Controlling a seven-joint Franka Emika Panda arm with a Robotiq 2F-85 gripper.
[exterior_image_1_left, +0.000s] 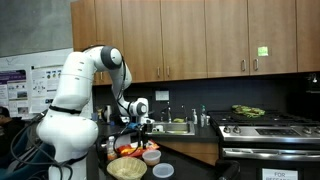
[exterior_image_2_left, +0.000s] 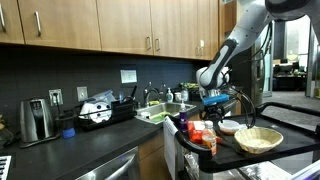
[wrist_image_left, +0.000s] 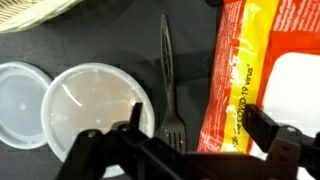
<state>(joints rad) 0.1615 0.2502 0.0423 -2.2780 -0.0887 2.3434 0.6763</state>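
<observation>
Gripper spread wide above a fork on the dark counter.

In the wrist view the fork lies at mid-frame, handle toward the top edge and tines toward the bottom. It sits between the two fingers and apart from both, so nothing is pinched. Just right of it, a red-and-yellow packet fills the right of the frame, its edge close beside the tines. Just left of the fork stands a round clear tub, with a flat lid against it at the left edge. A basket cuts the upper left corner. In both exterior views the gripper hangs low over the counter, with the basket nearer the bottom edge.
</observation>
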